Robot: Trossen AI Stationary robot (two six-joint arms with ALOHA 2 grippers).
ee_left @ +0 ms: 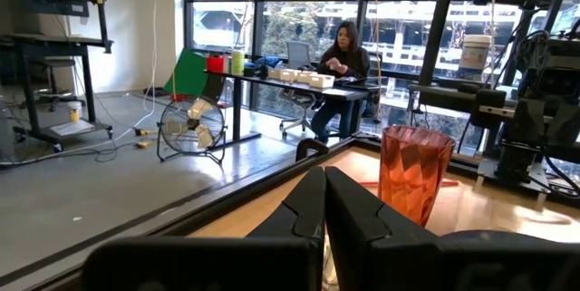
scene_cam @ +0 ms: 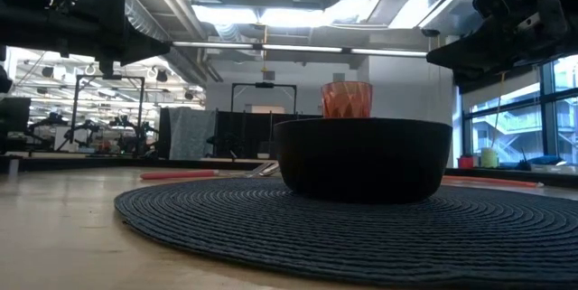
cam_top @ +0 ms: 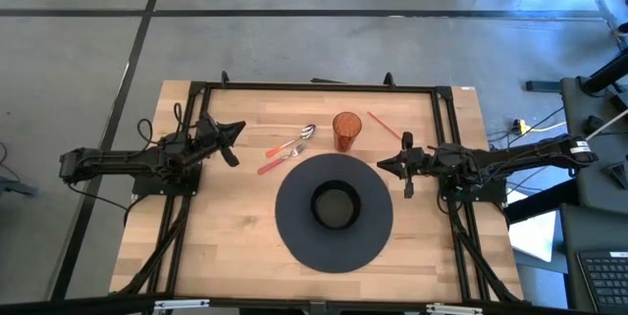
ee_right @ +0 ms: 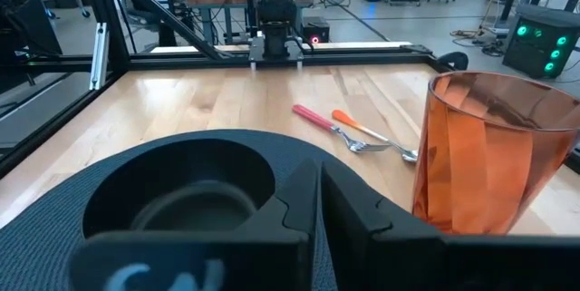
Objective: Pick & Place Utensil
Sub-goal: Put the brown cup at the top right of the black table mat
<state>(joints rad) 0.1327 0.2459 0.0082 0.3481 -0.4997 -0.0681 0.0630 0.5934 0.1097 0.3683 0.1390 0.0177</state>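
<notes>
while your left tool [cam_top: 236, 141] hovers pinched together beside the fork [cam_top: 276, 159] and spoon [cam_top: 291, 141], nothing is held. your right tool [cam_top: 381, 165] waits, fingers together, by the dark bowl [cam_top: 335, 205] and orange cup [cam_top: 345, 129] on the bench [cam_top: 226, 236].

table: light wood butcher-block top [cam_top: 226, 246] with a black frame round the edges
placemat: big round dark woven mat [cam_top: 294, 232], sits mid-table toward the near edge
cup: orange tumbler [cam_top: 345, 131], upright just past the mat's far edge
utensils: pink-handled fork [cam_top: 278, 161] and orange-handled spoon [cam_top: 294, 140], left of the cup
stick: thin red one [cam_top: 383, 125], right of the cup
</notes>
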